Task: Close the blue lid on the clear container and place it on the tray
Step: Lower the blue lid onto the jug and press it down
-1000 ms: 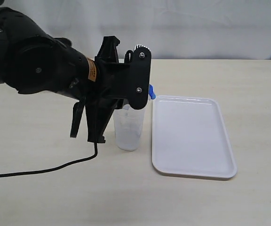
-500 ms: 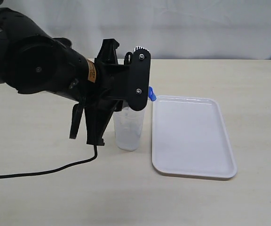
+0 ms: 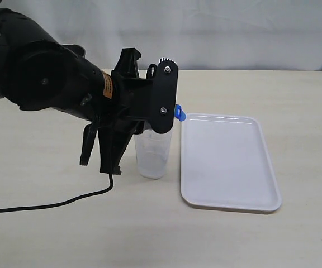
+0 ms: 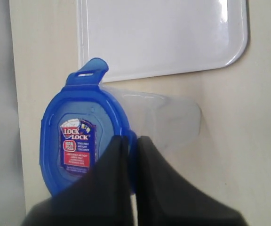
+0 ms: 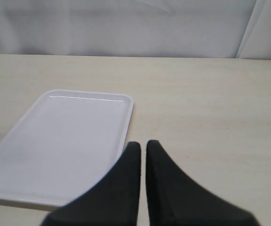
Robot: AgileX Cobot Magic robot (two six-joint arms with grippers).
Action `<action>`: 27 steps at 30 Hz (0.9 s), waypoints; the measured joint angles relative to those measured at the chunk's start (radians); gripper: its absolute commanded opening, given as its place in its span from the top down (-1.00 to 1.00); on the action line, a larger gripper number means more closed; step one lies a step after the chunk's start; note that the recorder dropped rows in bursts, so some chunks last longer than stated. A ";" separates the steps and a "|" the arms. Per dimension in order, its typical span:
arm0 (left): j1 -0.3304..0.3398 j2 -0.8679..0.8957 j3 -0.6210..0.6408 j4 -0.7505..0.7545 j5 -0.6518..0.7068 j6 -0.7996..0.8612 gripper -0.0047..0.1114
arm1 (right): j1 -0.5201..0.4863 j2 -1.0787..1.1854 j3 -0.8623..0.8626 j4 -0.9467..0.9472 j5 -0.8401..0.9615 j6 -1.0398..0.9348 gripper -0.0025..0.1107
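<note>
The blue lid (image 4: 79, 141), with a red and blue sticker, sits on top of the clear container (image 4: 168, 117). One of its flaps (image 3: 179, 113) sticks out toward the tray (image 3: 228, 162). My left gripper (image 4: 131, 139) is shut on the lid's rim, one finger on each side of the edge. The clear container (image 3: 152, 153) stands upright on the table just left of the white tray, its top hidden behind my left arm (image 3: 66, 84). My right gripper (image 5: 142, 143) is shut on nothing, well over the table beside the tray (image 5: 65, 141).
A black cable (image 3: 49, 202) trails from the left arm across the table toward the front left. A pale curtain (image 3: 233, 28) closes off the back edge of the table. The tray holds nothing.
The left arm has dipped slightly with the lid in its grip, and a little more of the blue flap shows. The container and tray have not moved.
</note>
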 measured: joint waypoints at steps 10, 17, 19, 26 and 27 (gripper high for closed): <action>0.000 0.000 0.000 -0.013 -0.023 0.000 0.92 | 0.000 0.000 0.000 0.000 0.000 0.000 0.88; 0.000 0.000 0.000 -0.022 -0.032 0.004 0.92 | 0.000 0.000 0.000 0.000 0.000 0.000 0.88; 0.000 0.000 0.000 -0.022 -0.025 0.009 0.92 | 0.000 0.000 0.000 0.000 0.000 0.000 0.88; 0.000 0.000 0.000 -0.022 -0.004 0.026 0.92 | 0.000 0.000 0.000 0.000 0.000 0.000 0.88; 0.000 0.000 0.000 -0.022 0.000 0.026 0.92 | 0.000 0.000 0.000 0.000 0.000 0.000 0.88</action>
